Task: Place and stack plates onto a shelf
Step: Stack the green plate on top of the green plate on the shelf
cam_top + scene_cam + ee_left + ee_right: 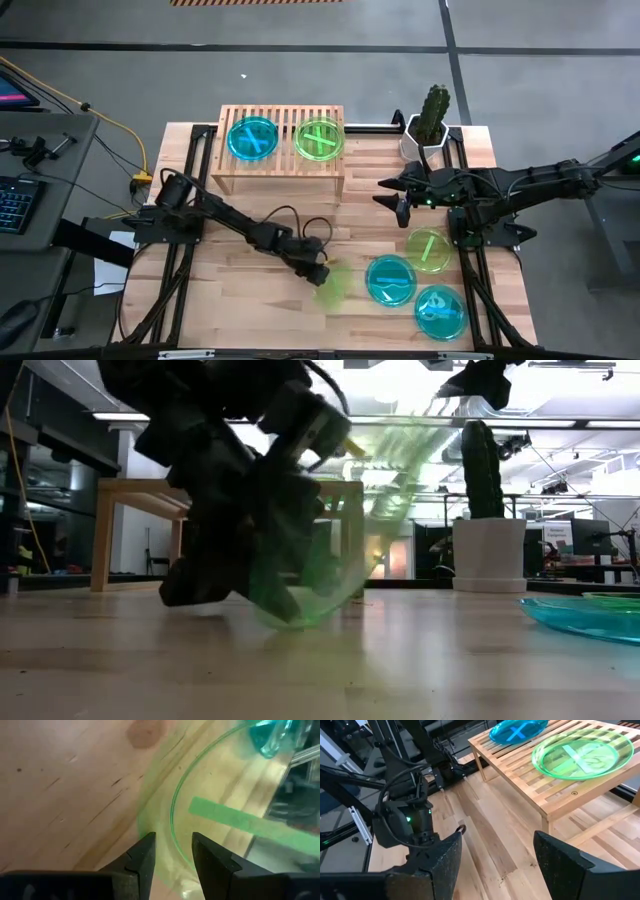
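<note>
One green plate (pixel 333 281) is sitting tilted at lower centre, its rim beside the left gripper (pixel 318 272). Right gripper (pixel 398 203) is hovering wide open, empty, centre right beside the shelf (pixel 283 165).

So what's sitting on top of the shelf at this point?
On the shelf lie a blue plate and a green plate, side by side. Whether either covers another plate beneath cannot be told.

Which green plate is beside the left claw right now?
The tilted green plate beside the left claw at the table's front; the others lie flat.
</note>
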Tool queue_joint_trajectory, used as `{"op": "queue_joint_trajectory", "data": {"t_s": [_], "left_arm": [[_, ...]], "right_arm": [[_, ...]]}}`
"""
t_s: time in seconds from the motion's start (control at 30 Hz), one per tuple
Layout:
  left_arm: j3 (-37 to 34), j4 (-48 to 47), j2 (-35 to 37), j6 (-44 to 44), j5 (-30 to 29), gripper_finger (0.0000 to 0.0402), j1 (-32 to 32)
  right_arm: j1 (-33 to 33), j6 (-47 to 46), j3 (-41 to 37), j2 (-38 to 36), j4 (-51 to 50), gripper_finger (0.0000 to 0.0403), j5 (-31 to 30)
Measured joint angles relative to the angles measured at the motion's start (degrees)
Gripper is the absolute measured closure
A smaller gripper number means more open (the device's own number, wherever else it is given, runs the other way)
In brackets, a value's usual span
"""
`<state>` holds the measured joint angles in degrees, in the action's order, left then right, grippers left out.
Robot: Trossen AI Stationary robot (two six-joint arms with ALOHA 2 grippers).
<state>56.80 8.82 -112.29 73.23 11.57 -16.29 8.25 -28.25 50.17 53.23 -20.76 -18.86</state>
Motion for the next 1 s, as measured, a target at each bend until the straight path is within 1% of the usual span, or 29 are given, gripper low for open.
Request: {"op": "queue_joint_trajectory", "data": {"t_s": [0.33,0.43,0.53,0.67,0.73,0.8,0.87,1.0], "left_arm": [[2.8,0.4,-0.2,-3.0,0.4,0.0281,1.9],[2.8,1.4,0.2,-3.1,2.5,0.0281,2.9],[2.9,1.8,1.6,-5.8,4.9,0.0281,4.1],[2.9,-1.9,5.0,-10.8,4.2,0.0281,5.9],[2.8,-6.1,6.8,-12.9,2.9,0.0281,6.7],[2.9,-8.7,6.7,-14.4,0.4,0.0281,6.9],[2.7,-12.8,6.4,-14.9,-0.3,0.0281,6.9],[2.8,-12.7,3.3,-13.1,-0.3,0.0281,6.2]], "right_arm": [[0.0,0.2,0.0,0.0,0.0,0.0172,0.2],[0.0,0.1,0.0,0.0,0.0,0.0172,0.2],[0.0,0.1,0.0,0.0,0.0,0.0172,0.2],[0.0,0.1,0.0,0.0,-0.1,0.0172,0.2],[0.0,0.0,0.0,0.0,0.0,0.0172,0.2],[0.0,0.0,0.0,0.0,-0.1,0.0172,0.2],[0.0,0.0,0.0,0.0,0.0,0.0172,0.2],[0.0,0.0,0.0,0.0,0.0,0.0172,0.2]]}}
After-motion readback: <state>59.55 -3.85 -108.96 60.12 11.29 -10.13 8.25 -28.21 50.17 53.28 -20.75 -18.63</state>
